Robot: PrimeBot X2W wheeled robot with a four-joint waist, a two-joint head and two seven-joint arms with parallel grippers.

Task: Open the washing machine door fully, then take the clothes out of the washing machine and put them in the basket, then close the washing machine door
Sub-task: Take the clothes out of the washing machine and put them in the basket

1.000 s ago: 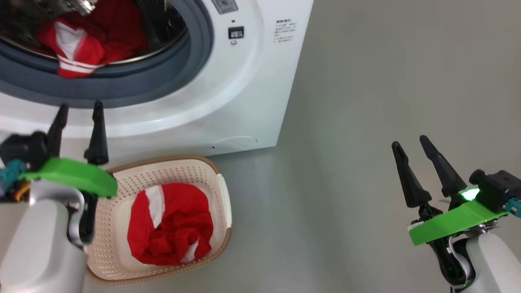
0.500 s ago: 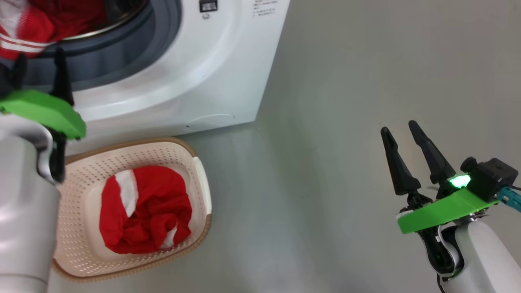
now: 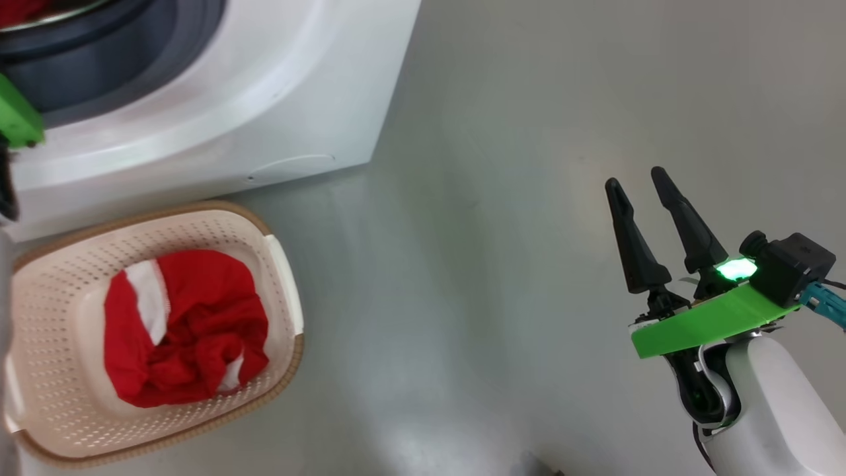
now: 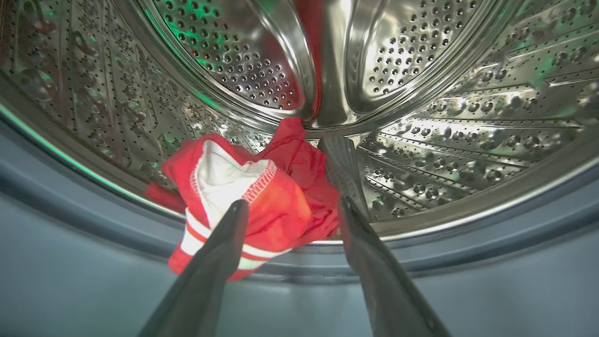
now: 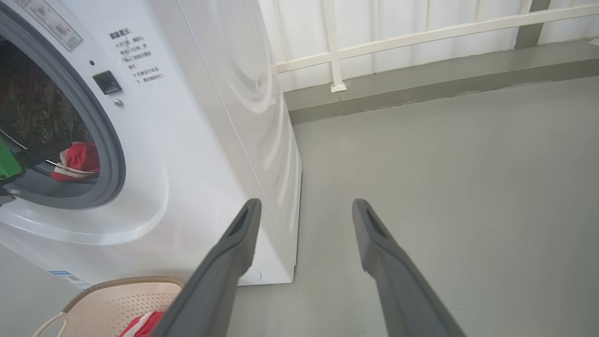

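My left gripper [image 4: 292, 202]: fingers spread wide, nothing clamped. My right gripper [image 3: 634, 176]: fingers apart, empty, pointing up and slightly left in head view; green wrist plate [image 3: 707, 325], pale forearm [image 3: 773, 410] beneath.

reads glossy white on the washing machine [image 3: 218, 86], blue-grey on its gasket [image 4: 93, 271], bright silver with rows of small round holes on the drum [image 4: 234, 61], tinged green and red by reflections. runs bright red over the clothes [image 4: 290, 206] in the drum, with a white panel and a red-and-white striped hem; same red with a white band in the basket [image 3: 66, 264]. goes cream there, dotted with holes, under a brown woven-look rim. shows black on the right gripper [image 3: 634, 177], dark grey on the left gripper [image 4: 293, 202], vivid green on the bracket [image 3: 707, 324], plain grey on the floor [image 3: 496, 264].
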